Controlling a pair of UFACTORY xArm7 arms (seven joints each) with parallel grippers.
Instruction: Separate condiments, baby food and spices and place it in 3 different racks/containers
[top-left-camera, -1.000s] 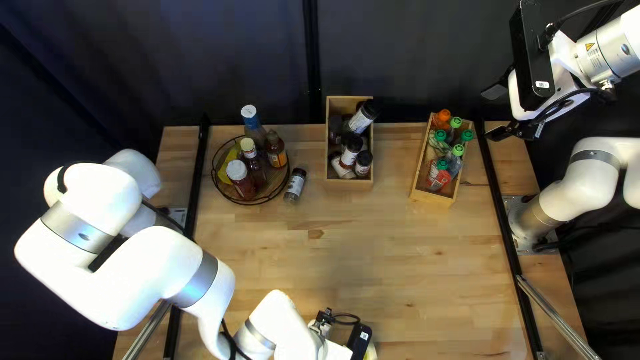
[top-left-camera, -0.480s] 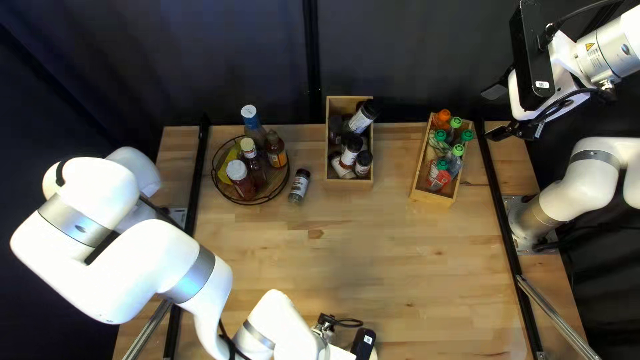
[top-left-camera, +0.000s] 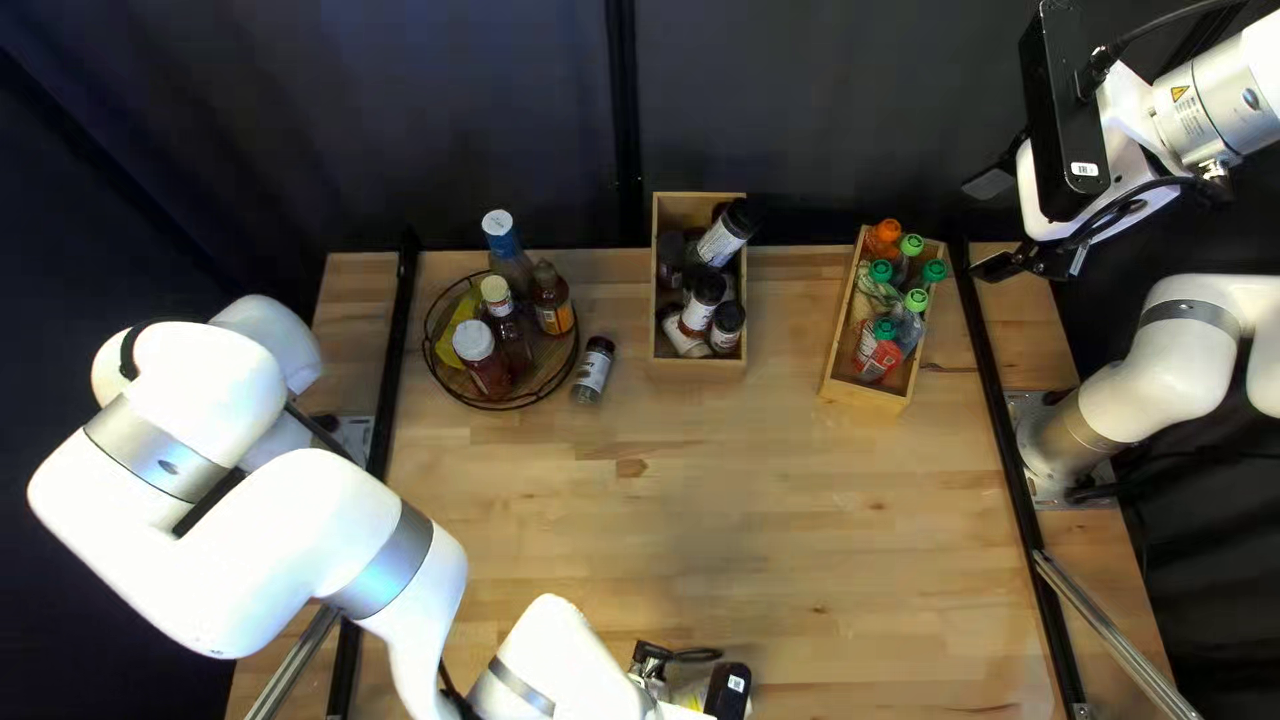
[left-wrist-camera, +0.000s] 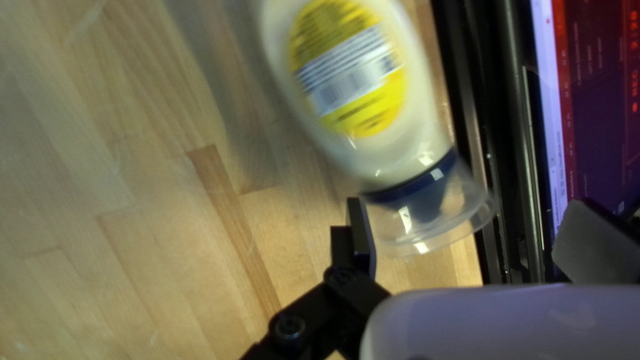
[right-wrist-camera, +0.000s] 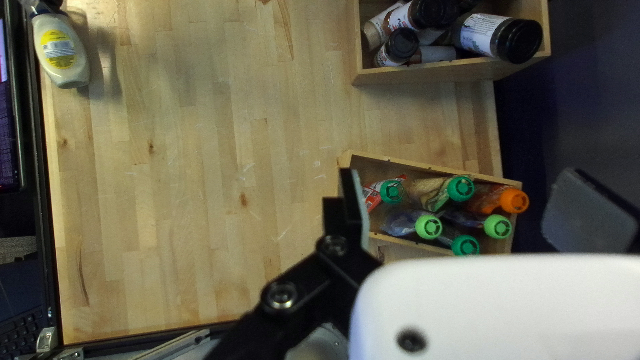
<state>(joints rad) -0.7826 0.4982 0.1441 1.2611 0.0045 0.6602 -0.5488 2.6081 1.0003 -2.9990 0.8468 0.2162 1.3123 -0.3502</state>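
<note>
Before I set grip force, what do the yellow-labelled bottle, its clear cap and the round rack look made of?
Bottle: smooth, probably plastic; glossy highlights near the neck.
Clear cap: likely rigid plastic; see-through, bright glints along the rim.
Round rack: thin dark wire rim, likely painted metal; brown base looks like wood, though a printed or coated board is possible.

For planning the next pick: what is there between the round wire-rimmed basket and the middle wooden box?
One black-capped spice jar, on the table and nearer the basket; the top left view shows this.
</note>
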